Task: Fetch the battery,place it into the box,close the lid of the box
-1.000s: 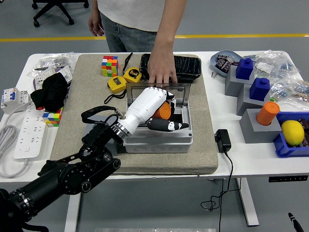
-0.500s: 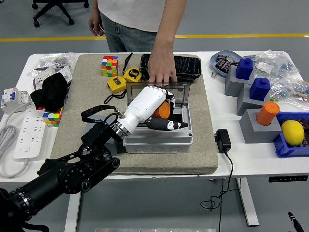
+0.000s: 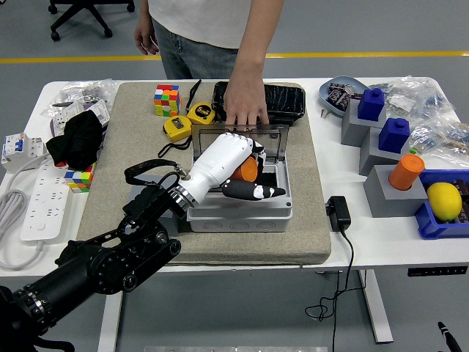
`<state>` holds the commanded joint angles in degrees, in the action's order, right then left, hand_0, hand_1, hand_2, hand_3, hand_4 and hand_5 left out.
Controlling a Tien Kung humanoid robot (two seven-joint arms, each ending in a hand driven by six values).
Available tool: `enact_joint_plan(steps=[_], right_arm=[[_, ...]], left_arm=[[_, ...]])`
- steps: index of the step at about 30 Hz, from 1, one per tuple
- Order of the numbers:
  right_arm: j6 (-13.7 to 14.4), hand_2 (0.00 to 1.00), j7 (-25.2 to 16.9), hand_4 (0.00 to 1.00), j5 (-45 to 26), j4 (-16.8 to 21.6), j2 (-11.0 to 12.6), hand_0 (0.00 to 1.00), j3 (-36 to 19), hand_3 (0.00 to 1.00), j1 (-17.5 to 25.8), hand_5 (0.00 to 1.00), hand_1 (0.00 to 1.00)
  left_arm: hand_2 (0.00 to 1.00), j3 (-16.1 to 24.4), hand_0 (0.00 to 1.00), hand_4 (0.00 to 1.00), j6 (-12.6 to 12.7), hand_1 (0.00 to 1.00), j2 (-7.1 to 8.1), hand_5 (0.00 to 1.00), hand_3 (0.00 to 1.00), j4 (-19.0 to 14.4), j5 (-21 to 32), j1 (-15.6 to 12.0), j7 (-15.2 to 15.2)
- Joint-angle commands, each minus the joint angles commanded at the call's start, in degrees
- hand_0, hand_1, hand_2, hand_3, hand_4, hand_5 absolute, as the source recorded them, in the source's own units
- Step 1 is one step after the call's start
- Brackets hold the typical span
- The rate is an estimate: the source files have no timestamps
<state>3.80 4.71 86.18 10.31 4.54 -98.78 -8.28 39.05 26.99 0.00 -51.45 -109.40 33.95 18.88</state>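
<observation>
Inside the box, left hand grips orange battery

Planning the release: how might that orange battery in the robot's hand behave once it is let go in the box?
The orange battery looks like a rigid cylinder, so it would probably roll if laid on its side. The grey box has walls that should stop it. The left hand covers much of it, so its weight is hard to judge.

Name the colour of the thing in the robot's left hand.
Orange, in the left hand over the box; head view.
</observation>
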Motion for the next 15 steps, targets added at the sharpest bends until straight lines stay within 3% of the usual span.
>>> enact_joint_plan(steps=[4,5,15], right_arm=[[0.0,0.792,0.0,0.998,-0.1,0.0,0.0,0.957,0.1,0.805,0.0,0.998,0.848],[0.0,0.792,0.0,0.998,-0.1,0.0,0.0,0.957,0.1,0.805,0.0,0.998,0.848],[-0.1,0.792,0.0,0.998,0.2,0.0,0.1,0.957,0.0,0.805,0.0,0.998,0.848]], left_arm=[[0.25,0.1,0.481,0.998,-0.2,0.369,0.0,0.657,0.276,0.1,-0.2,0.0,-0.1],[0.343,0.1,0.602,0.998,-0.3,0.514,0.0,0.668,0.352,0.1,-0.2,-0.1,-0.2],[0.378,0.2,0.629,0.998,-0.3,0.513,0.0,0.677,0.389,0.2,-0.3,-0.1,-0.3]])
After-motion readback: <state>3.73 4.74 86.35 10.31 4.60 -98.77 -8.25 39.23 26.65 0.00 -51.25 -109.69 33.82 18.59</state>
